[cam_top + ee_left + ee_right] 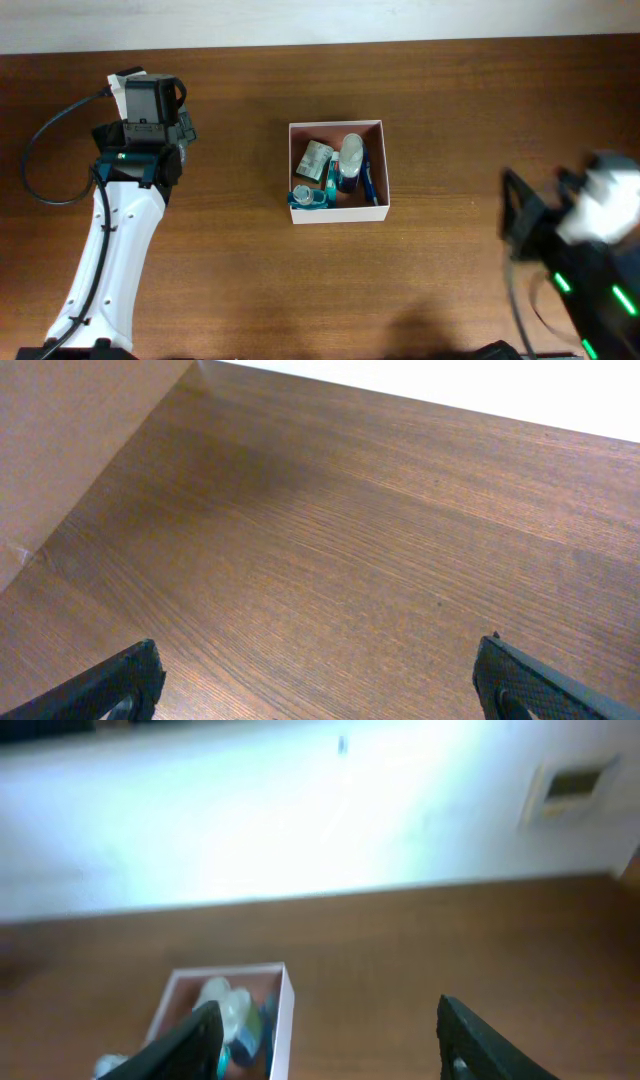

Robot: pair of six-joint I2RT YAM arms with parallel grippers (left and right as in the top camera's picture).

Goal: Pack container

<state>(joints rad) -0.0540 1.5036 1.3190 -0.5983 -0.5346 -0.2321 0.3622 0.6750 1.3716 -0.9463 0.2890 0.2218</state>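
Note:
The container, a square shallow box with white walls and a reddish-brown inside, sits mid-table. It holds several toiletries: a crumpled packet, a white-capped bottle, a blue stick and a teal bottle. It also shows blurred in the right wrist view. My left gripper is open and empty over bare wood, far left of the box. My right gripper is open and empty, to the right of the box.
The white wall runs along the table's far edge. A black cable loops off the left arm.

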